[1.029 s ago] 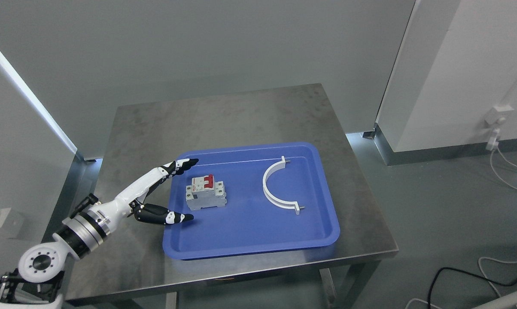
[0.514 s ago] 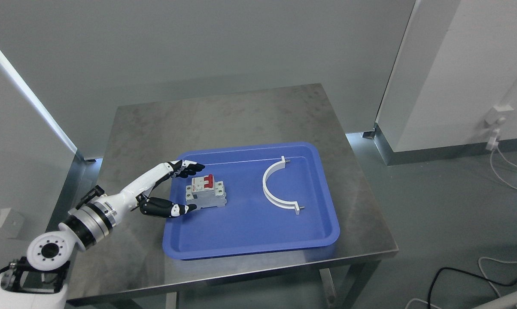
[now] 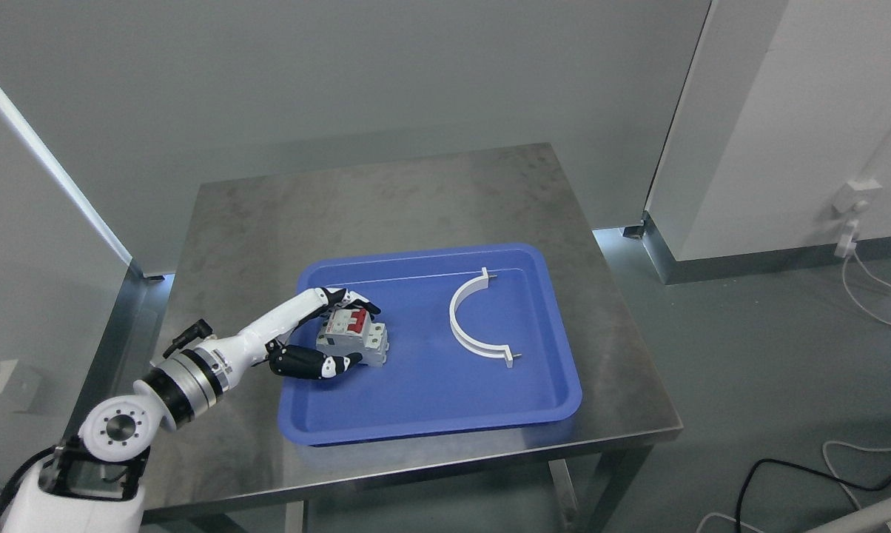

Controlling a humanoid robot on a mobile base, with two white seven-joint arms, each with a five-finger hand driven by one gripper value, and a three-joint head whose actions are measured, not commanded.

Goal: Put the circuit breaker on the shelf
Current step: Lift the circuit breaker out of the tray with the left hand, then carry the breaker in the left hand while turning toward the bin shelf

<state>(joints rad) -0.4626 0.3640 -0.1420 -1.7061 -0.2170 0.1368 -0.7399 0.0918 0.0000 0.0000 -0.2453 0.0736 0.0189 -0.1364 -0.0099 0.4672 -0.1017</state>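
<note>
White-and-black left hand (image 3: 325, 334) wrapped round circuit breaker (image 3: 353, 337), thumb at near side, fingers (image 3: 353, 302) curled over far edge, probably in contact though hard to confirm; pinching across body for a lift. Lying in blue tray (image 3: 445, 414) beside white curved bracket (image 3: 475, 320). No shelf visible.

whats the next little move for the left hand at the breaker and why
Probably close the grip fully, then lift straight up. The left hand brackets the circuit breaker, fingers curled over its far side and the thumb at its near side, but it sits on the blue tray. Whether the grip is firm I cannot tell. A straight lift should avoid the white curved clamp.
</note>
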